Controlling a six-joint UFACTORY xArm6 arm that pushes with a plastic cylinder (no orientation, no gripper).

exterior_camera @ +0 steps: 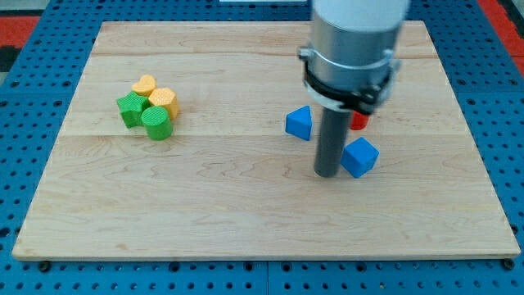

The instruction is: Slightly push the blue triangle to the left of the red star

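The blue triangle lies a little right of the frame's centre on the wooden bench, just left of the dark rod. The rod's tip rests on the bench below and to the right of the triangle, apart from it, and just beside a blue cube on its right; whether tip and cube touch cannot be told. The red star is mostly hidden behind the arm's collar, only a red sliver showing right of the rod.

There is no claw on this arm, so nothing opens or closes; the tip can only shove.

The triangle looks like a small, rigid, light block that should slide easily on smooth wood. Its slanted faces will likely make it spin if struck off-centre, so contact is best made squarely on its right-hand face, and gently.

A yellow and green cluster sits at the upper left, well apart.
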